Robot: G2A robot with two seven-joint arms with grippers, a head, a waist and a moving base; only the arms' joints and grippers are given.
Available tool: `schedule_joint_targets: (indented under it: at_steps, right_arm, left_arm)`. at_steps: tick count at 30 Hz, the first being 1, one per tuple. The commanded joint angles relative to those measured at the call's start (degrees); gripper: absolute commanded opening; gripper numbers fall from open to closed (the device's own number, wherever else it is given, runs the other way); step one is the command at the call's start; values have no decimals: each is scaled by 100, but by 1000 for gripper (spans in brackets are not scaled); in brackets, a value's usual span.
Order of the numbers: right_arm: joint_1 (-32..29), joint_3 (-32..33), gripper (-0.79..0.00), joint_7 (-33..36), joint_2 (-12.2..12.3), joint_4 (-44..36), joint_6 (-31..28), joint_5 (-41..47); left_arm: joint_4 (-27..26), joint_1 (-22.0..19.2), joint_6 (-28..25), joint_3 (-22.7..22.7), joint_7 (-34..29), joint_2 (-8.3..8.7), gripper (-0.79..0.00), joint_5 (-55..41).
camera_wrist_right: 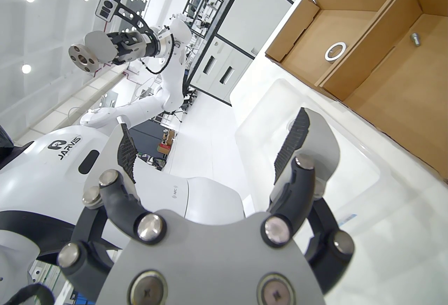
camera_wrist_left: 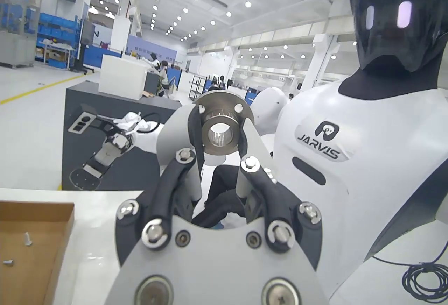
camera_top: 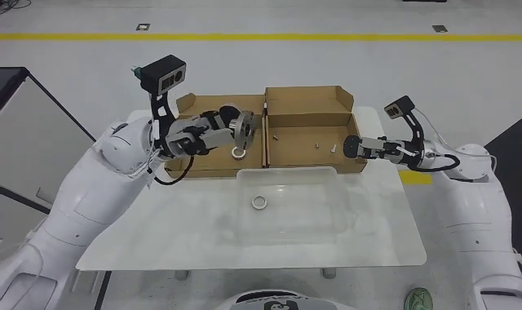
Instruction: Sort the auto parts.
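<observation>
Two open brown cardboard boxes are set side by side on the far part of the white counter (camera_top: 163, 245), touching along a shared wall: the left cardboard box (camera_top: 204, 106) and the right cardboard box (camera_top: 306, 106). A round grey metal flange with a central hub and bolt holes (camera_wrist_left: 224, 107) is clamped between the black-padded fingers (camera_wrist_left: 246, 145) of the left gripper (camera_wrist_left: 217, 140). The flange is held raised above the left cardboard box, close to the wall shared with the right one. A flat silver metal ring (camera_top: 238, 153) lies on the floor of the left cardboard box, just beneath the flange as seen from above. Several small silver bolts (camera_top: 316, 145) are scattered, apart from one another, on the floor of the right cardboard box. A clear plastic tray (camera_top: 310, 216) stands on the counter just in front of the two boxes, and a second silver ring (camera_top: 259, 202) lies inside it toward its left side. The right gripper (camera_wrist_right: 210, 145) is spread wide with nothing between its fingers, and it is held at the outer end of the right cardboard box, well apart from the left gripper.
</observation>
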Motion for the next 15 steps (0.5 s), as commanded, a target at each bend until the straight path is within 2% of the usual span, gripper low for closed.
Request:
schedule_joint_targets:
  at_steps: [1,8,15]
  right_arm:
    - [0,0,0,0,0,0,0,0]
    - [0,0,0,0,0,0,0,0]
    - [0,0,0,0,0,0,0,0]
  left_arm:
    - [-108,59,-2,-63,230,-41,-785,-222]
    - [-307,280,-2,-282,196,-224,-785,-1261]
    - [-323,410,-2,-387,-481,-431,-785,-2442]
